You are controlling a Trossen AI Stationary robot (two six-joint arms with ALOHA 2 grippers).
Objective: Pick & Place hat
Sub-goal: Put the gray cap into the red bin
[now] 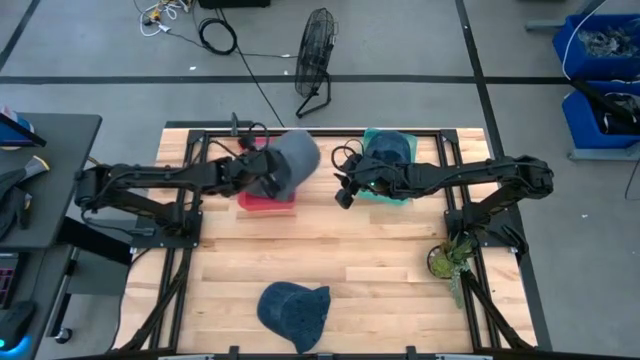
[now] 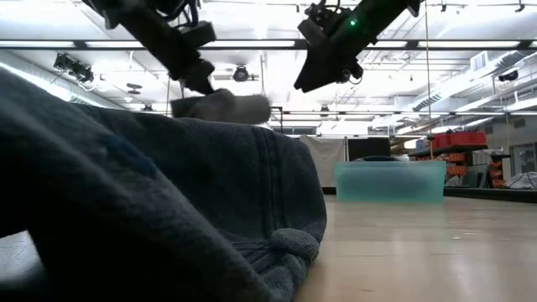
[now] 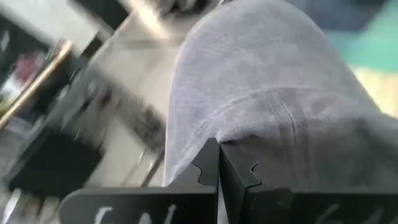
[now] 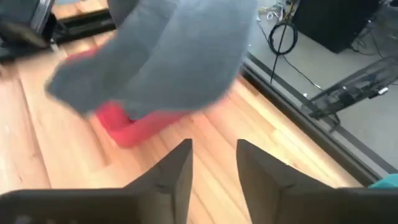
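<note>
A grey hat point(image 1: 293, 158) hangs in the air above a red bin point(image 1: 268, 200) at the table's far left; it also shows as the grey hat point(image 2: 220, 106), the grey hat point(image 3: 261, 99) and the grey hat point(image 4: 161, 56). My left gripper point(image 1: 268, 178) is shut on it. My right gripper point(image 1: 345, 192) is open and touches nothing, raised near a teal bin point(image 1: 388, 165) that holds a dark blue hat point(image 1: 388, 150). Another denim hat point(image 1: 294, 312) lies on the table's near edge and fills the low view as the denim hat point(image 2: 151, 210). My left gripper pinches the grey hat at its edge point(image 3: 217, 134) between the two shut fingers, coming level from the table's left side. The hat is lifted clear, hanging over the red bin; one layer or several, I cannot tell.
A small potted plant point(image 1: 447, 262) stands at the table's right side. Bare wood point(image 1: 330, 250) lies between the bins and the near denim hat. A floor fan point(image 1: 315, 55) and cables lie beyond the far edge; a black desk point(image 1: 40, 170) stands to the left.
</note>
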